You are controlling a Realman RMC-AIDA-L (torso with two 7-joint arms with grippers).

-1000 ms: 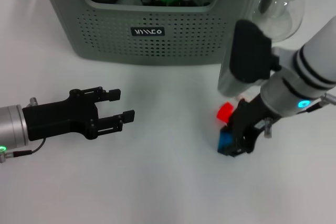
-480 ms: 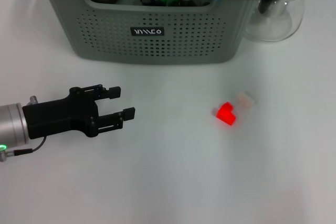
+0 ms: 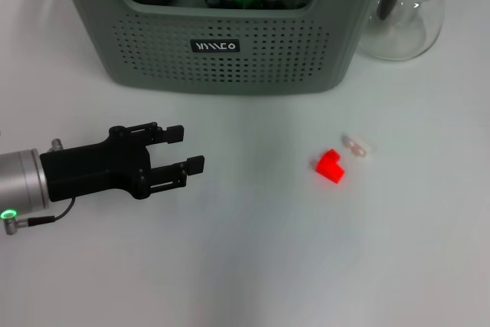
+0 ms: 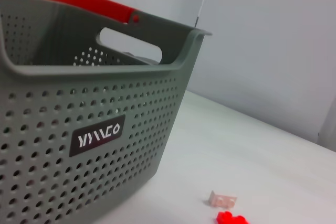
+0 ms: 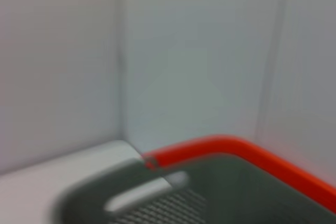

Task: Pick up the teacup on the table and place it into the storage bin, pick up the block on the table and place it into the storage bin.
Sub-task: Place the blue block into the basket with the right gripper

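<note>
White tabletop carries a small red plastic block, lying well in front of the grey-green perforated storage bin. A clean pickup likely means centring over that block before descending. Left gripper hovers low, level, jaws spread, empty; right gripper is unseen.

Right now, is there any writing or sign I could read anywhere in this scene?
Bin: a black label with stylised white letters, roughly "YIIICO" in the left wrist view; I cannot make out the exact word.
No other text shows.
</note>
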